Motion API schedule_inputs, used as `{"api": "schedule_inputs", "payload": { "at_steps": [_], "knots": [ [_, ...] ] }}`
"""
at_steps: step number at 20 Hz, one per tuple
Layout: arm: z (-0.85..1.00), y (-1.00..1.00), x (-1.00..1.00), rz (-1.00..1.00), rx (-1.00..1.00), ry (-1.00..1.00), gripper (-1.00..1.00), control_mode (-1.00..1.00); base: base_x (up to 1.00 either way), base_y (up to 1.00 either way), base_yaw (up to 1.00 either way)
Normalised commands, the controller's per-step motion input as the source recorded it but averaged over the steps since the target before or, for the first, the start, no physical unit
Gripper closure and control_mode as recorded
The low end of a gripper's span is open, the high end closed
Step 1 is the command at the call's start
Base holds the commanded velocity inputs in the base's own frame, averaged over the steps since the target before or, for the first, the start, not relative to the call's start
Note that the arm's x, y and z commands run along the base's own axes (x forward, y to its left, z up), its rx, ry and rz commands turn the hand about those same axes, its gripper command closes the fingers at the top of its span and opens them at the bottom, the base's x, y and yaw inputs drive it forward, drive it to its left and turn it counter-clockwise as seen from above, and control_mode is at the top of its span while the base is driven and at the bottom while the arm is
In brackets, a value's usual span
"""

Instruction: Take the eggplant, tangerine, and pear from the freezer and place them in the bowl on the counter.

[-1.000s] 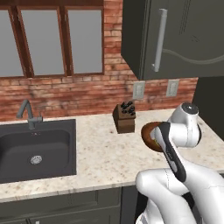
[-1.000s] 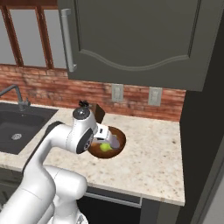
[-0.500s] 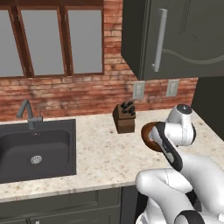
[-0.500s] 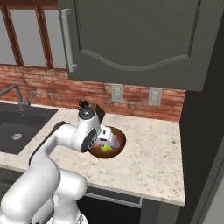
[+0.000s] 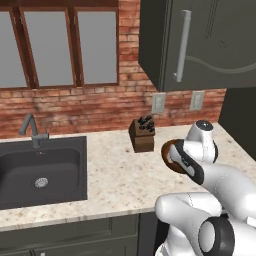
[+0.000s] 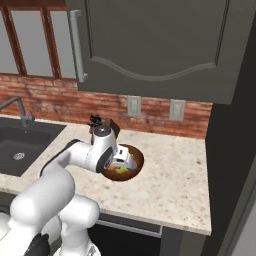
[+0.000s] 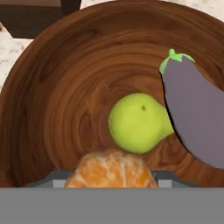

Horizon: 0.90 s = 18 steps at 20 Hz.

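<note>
fingers [image 7: 111, 186] stay closed on the tangerine [image 7: 111, 169], lowered deeper into the bowl [image 7: 57, 87] beside the pear [image 7: 135, 122].

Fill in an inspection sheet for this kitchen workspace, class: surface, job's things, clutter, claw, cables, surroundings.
Surface: speckled beige counter, bare around the bowl.
Job's things: brown bowl holds the pear and the eggplant; the tangerine sits between the claw's tips above the bowl.
Clutter: knife block near the wall.
Claw: shut on the tangerine, over the bowl.
Cables: nothing seen.
Surroundings: dark sink with faucet, brick wall, window, dark cabinet, two wall outlets.
</note>
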Motion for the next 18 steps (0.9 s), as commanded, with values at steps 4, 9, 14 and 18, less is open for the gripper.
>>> {"api": "schedule_inputs", "payload": {
  "at_steps": [4, 9, 14, 18],
  "knots": [
    [-0.15, 0.0, 0.16, 0.0, 0.0, 0.03, 1.0, -1.0, 0.0, 0.0, 0.0],
    [-0.09, 0.0, 0.15, 0.0, 0.01, 0.01, 1.0, -1.0, 0.0, 0.0, 0.0],
    [-0.12, 0.0, 0.17, 0.0, 0.01, 0.01, 1.0, -1.0, 0.0, 0.0, 0.0],
    [-0.18, 0.0, 0.26, 0.0, 0.0, 0.03, 1.0, -1.0, 0.0, 0.0, 0.0]
  ]
}}
